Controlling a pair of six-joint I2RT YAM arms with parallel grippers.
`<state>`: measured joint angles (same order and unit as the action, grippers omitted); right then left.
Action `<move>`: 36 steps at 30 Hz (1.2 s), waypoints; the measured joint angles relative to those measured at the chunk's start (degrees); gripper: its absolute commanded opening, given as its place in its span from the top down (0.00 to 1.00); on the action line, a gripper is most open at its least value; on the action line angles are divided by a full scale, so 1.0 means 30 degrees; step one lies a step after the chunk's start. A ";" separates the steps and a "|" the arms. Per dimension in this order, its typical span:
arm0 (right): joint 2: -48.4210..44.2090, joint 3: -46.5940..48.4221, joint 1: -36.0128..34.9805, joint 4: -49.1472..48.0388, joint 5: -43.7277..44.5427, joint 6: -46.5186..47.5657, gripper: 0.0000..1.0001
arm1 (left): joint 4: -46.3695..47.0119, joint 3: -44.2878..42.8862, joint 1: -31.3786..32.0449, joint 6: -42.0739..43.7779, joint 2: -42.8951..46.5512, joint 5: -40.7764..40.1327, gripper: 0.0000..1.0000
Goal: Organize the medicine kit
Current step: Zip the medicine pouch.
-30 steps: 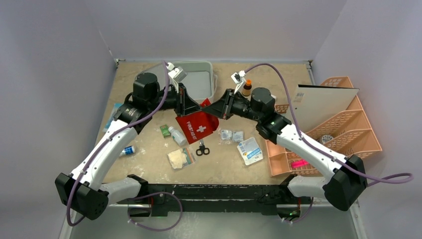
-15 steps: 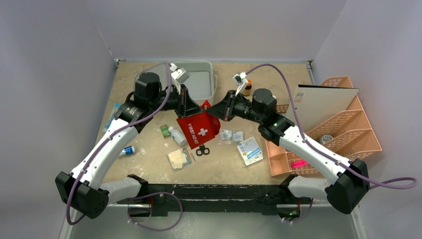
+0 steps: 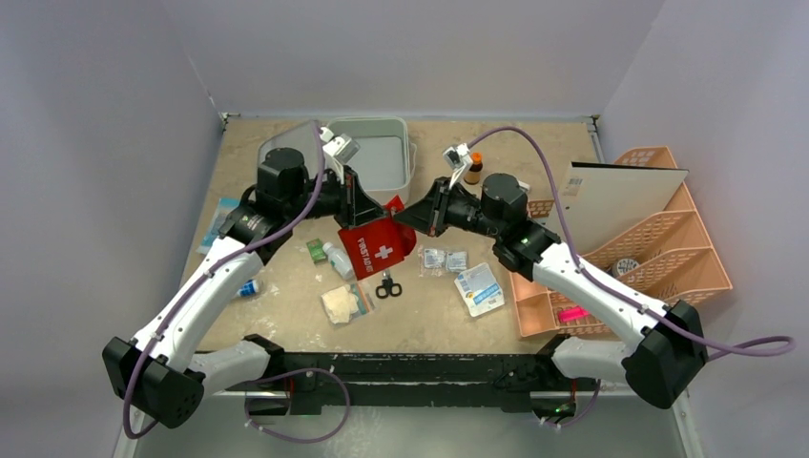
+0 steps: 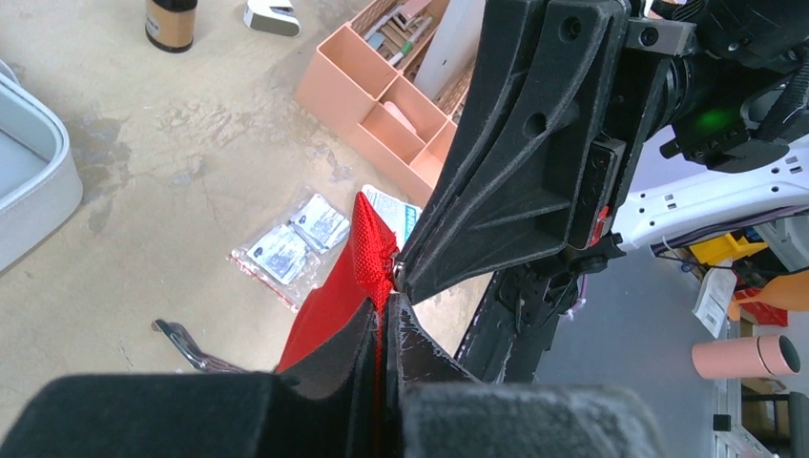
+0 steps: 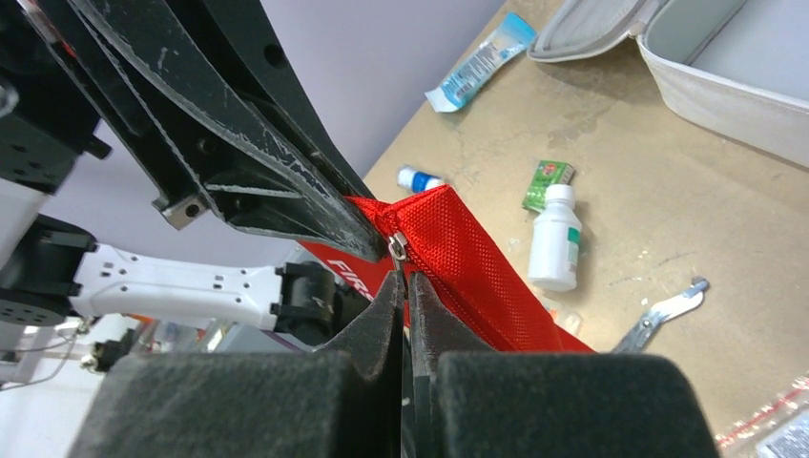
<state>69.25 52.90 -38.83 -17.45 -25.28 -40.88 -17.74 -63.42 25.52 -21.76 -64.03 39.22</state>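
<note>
Tan, speckled stone-look table (image 3: pixel 534 134) fills the top view. At its right edge sits a peach-orange lattice organizer (image 3: pixel 668 239) with a white board leaning in it. The medicine kit (image 3: pixel 386 162), a light-grey case, lies open at the far middle of the table, its lid tipped back to the left; nothing can be made out inside the tray. Just in front of it a red first-aid pouch (image 3: pixel 377 250) hangs lifted between both arms. The left gripper (image 4: pixel 382 329) has its jaws closed tight on the pouch's red fabric. The right gripper (image 5: pixel 405 286) meets it from the other side, jaws pinched together on the zip edge just below the metal pull. Below the pouch lie a white bottle (image 3: pixel 341 260) and small black scissors (image 3: pixel 387 285).
</note>
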 measured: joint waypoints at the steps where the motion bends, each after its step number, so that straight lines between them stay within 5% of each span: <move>1: -0.0022 0.0000 0.0000 0.0204 0.0007 0.0262 1.00 | -0.0138 0.0000 0.0000 0.0102 0.0000 -0.0007 1.00; 15: 0.0430 -0.0270 0.0233 0.3279 -0.0437 0.1319 0.99 | 0.2310 0.0000 -0.0503 0.0998 0.0423 0.0058 1.00; 22: -0.1479 -0.0291 0.0233 0.2922 0.0306 0.1166 0.72 | 0.0845 -0.0117 -0.0503 0.1078 0.0401 -0.0466 1.00; 36: -0.0299 0.4102 -0.2368 0.5610 0.3956 0.6251 0.52 | -0.5078 -0.4386 -0.0503 -0.1749 -0.1537 -0.1902 1.00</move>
<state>68.36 65.21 -45.93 -0.62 -13.41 -22.13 -32.97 -76.58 24.01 -27.00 -68.64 33.52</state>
